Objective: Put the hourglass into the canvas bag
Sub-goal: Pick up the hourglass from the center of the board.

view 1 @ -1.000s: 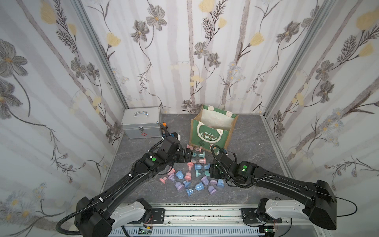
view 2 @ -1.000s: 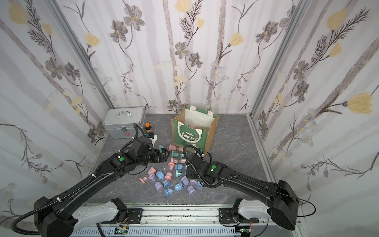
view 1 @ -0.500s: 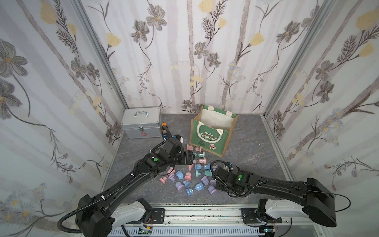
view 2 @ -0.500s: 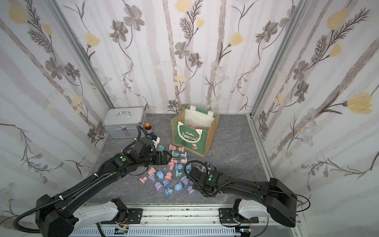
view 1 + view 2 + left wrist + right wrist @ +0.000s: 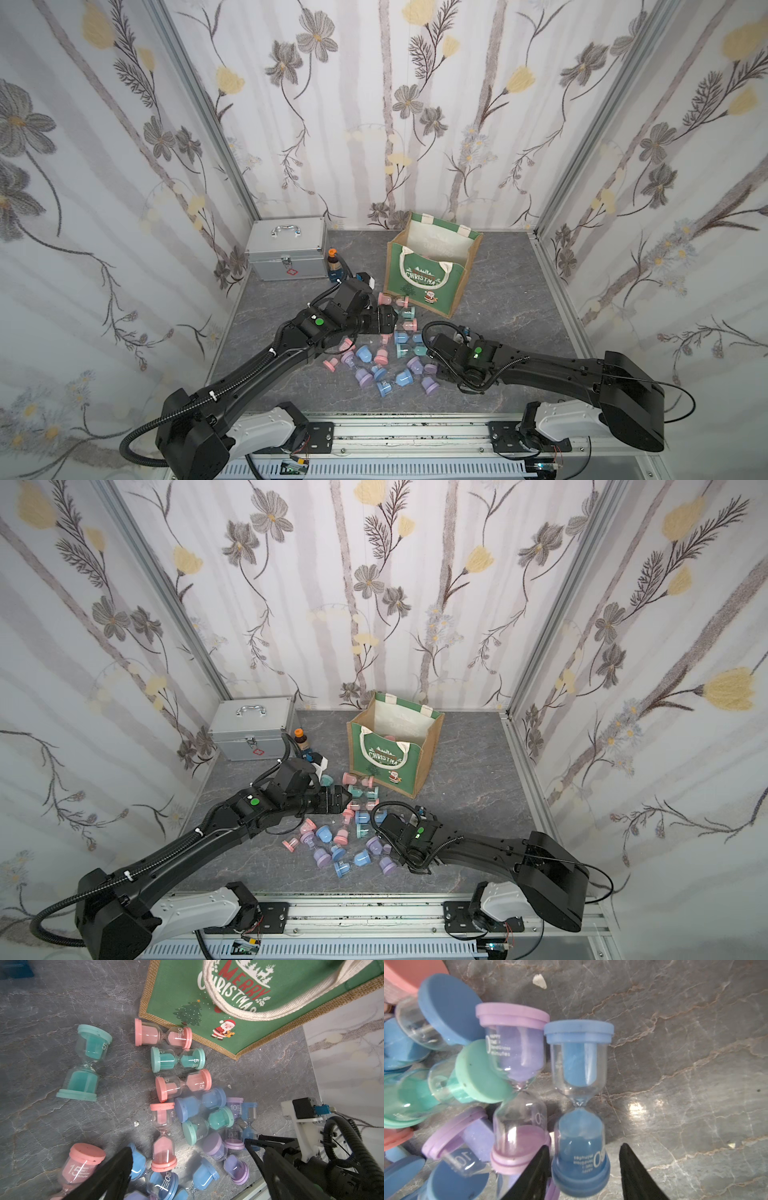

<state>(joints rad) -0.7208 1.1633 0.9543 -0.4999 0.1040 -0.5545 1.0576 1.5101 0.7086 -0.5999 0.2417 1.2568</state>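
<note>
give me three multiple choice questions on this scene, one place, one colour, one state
1. Where does the silver case stand relative to the canvas bag? A inside it; B apart from it, in the back corner on the robot's left; C in front of it.
2. What colour is the hourglass that the right claw straddles? A pink; B blue; C teal.
3. The left claw is: A shut on a pink hourglass; B shut on nothing; C open, holding nothing.

Answers: 1 B, both top views show them standing apart. 2 B, the right wrist view shows its blue cap between the tips. 3 C, the left wrist view shows the tips far apart.
</note>
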